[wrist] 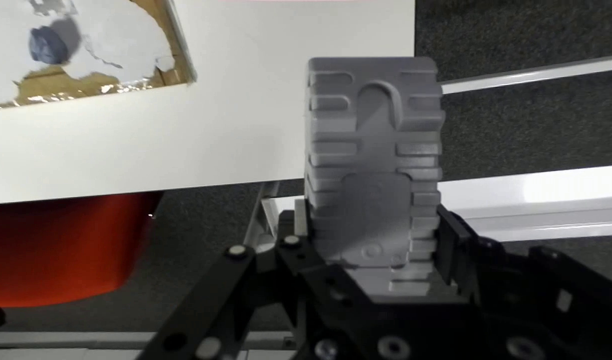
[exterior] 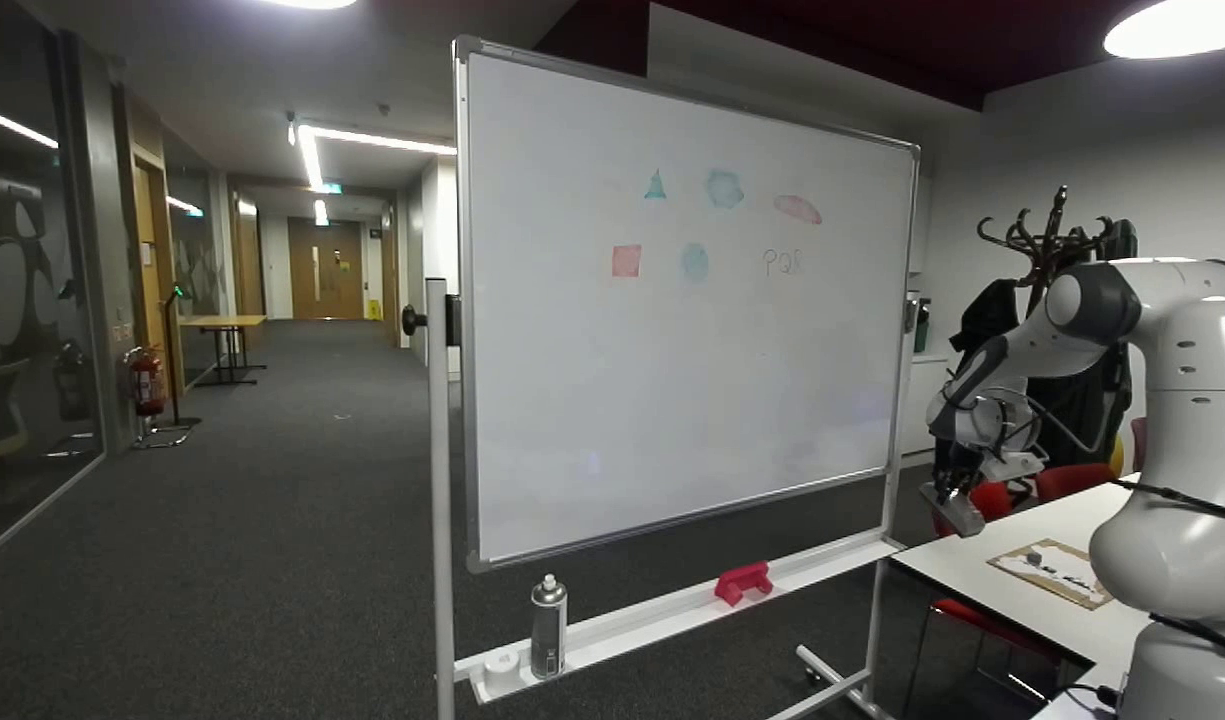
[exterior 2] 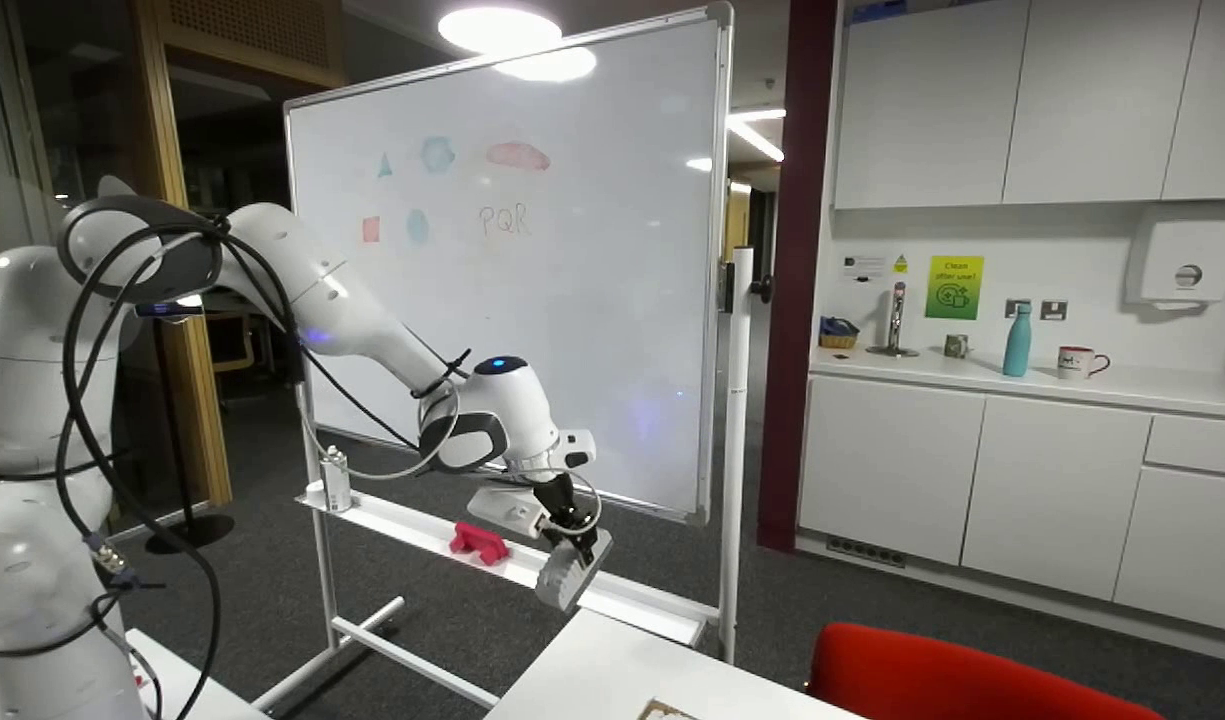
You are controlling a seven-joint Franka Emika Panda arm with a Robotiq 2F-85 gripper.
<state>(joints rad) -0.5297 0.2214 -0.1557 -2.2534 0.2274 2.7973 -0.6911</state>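
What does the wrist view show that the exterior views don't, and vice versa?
Only the wrist view makes out the arch-shaped detail on the ribbed grey plastic block. Only the exterior views show the rectangular whiteboard with coloured shapes and "PQR", the silver cylindrical can and the red blocky holder. Shared: that block held in the black gripper, white table, red chair.
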